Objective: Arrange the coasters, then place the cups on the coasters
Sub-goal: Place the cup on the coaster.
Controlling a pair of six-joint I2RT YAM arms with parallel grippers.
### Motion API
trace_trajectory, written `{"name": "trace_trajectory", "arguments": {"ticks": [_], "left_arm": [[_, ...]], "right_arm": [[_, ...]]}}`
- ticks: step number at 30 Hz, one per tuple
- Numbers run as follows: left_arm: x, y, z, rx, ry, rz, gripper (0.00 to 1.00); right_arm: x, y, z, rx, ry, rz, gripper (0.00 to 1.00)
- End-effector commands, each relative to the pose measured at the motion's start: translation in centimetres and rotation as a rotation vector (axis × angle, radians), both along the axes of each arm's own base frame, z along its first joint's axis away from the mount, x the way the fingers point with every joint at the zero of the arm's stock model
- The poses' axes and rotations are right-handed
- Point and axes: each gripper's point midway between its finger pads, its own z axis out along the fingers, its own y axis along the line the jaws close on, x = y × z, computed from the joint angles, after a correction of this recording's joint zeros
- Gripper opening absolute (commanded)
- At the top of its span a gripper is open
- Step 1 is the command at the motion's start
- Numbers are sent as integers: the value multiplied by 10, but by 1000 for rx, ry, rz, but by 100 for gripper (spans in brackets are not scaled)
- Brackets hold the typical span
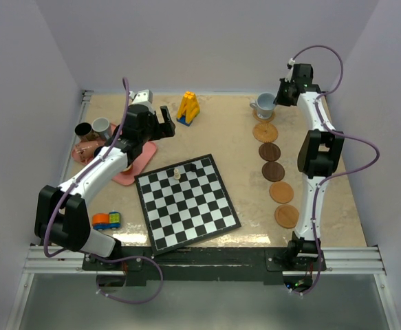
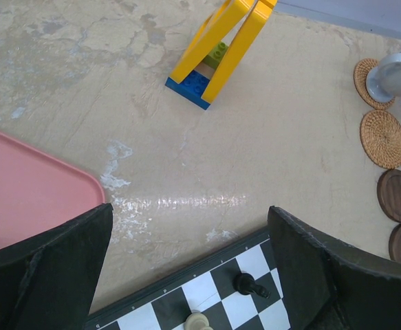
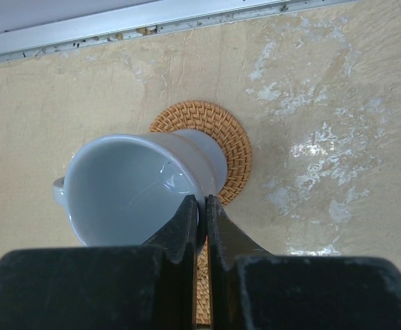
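Nearest to us, by the base of the left arm (image 1: 93,168), lie two small toys (image 1: 107,220), one orange, one blue and green; any lettering on them is too small for us to read. Just beyond them the chessboard (image 1: 186,203) lies askew on the worktop (image 1: 221,130). It carries a light chess piece (image 1: 177,173) and, as the left wrist view shows, a black chess piece (image 2: 250,284) beside it.

On the right the coasters (image 1: 273,170) run in a line away from us, each just beside the next. The two nearest are plain tan, the middle two dark brown, the farthest two woven tan. The pale blue-white cup (image 1: 264,104) stands upright on the farthest coaster. The right jaws are pressed together with their tips at this cup's rim; we cannot tell whether its wall is nipped between them.

On the left, the left jaws stand wide apart and hold nothing. They hang over bare worktop between the pink tray (image 1: 128,177) and the far edge of the chessboard. At the tray's far left end we see a coppery pink cup (image 1: 88,146), then a black cup (image 1: 84,129) and a grey cup (image 1: 101,126) side by side; the arm hides part of the tray. Farthest back stands a yellow block frame (image 1: 188,108) on a blue base
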Motion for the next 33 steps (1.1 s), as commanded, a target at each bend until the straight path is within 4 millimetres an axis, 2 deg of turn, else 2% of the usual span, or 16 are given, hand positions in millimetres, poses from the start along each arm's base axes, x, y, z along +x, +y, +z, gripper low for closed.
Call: {"name": "trace_trajectory", "arguments": {"ticks": [1, 17, 32, 33], "left_arm": [[6, -1, 11, -27, -19, 11, 98], [4, -1, 7, -29, -6, 14, 98], [4, -2, 5, -31, 0, 5, 98], [4, -3, 6, -32, -1, 4, 98]], "right_arm": [[22, 4, 58, 33, -164, 8, 0], [26, -3, 45, 19, -152, 0, 0], [28, -7, 23, -27, -114, 35, 0], [28, -7, 22, -30, -113, 36, 3]]}}
